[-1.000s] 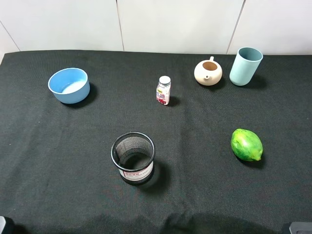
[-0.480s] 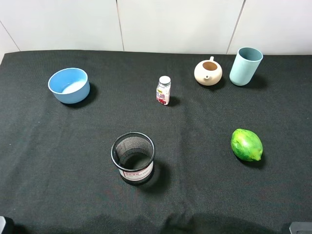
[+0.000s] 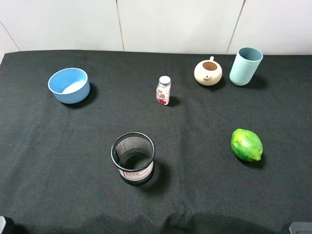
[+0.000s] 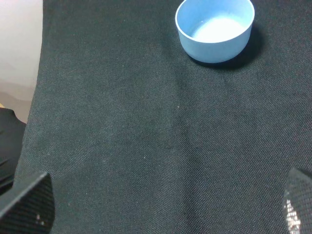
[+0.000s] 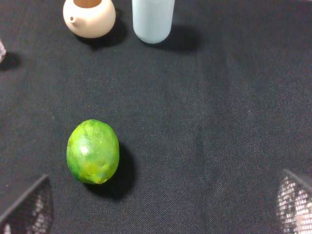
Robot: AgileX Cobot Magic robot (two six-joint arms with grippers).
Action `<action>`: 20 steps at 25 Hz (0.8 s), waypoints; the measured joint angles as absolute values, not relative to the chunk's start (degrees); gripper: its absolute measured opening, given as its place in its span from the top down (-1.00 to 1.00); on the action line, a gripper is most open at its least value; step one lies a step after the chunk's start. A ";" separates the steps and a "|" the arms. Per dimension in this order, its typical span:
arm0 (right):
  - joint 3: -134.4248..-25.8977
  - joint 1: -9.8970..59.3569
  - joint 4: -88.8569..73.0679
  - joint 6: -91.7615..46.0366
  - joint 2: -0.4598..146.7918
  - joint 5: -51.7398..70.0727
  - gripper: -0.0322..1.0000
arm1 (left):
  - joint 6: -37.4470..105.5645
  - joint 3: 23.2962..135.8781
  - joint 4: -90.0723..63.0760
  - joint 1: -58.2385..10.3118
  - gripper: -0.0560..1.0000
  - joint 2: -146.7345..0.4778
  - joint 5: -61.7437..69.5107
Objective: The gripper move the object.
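The object, a tall pale teal cup point(image 3: 245, 66), stands upright at the back right of the black cloth, just right of a cream teapot point(image 3: 208, 72). In the right wrist view only the cup's lower body point(image 5: 152, 22) shows, beside the teapot point(image 5: 89, 18). My right gripper point(image 5: 161, 204) is open, its fingers spread wide at the frame's corners, well short of the cup and holding nothing. In the left wrist view my left gripper point(image 4: 163, 209) is open and empty over bare cloth. From the high camera both arms show only as slivers at the near corners.
A wide blue bowl point(image 3: 69, 85) sits back left. A small bottle point(image 3: 163, 90) stands mid-table, a black mesh holder point(image 3: 133, 158) nearer the front. A green fruit point(image 3: 246, 145) lies between my right gripper and the cup. The cloth's left edge point(image 4: 39, 73) shows beside my left gripper.
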State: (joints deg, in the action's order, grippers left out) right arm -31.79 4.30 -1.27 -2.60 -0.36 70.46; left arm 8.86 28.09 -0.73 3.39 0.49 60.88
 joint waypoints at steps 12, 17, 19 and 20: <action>-31.79 4.30 -1.27 -2.54 -0.36 70.40 -0.41 | 8.86 28.09 -0.73 3.39 -0.98 0.49 60.88; -31.79 4.30 -1.27 -2.54 -0.36 70.40 -0.41 | 8.86 28.09 -0.73 3.39 -0.98 0.49 60.88; -31.79 4.30 -1.27 -2.54 -0.36 70.40 -0.41 | 8.86 28.09 -0.73 3.39 -0.98 0.49 60.88; -31.79 4.30 -1.27 -2.54 -0.36 70.40 -0.41 | 8.86 28.09 -0.73 3.39 -0.98 0.49 60.88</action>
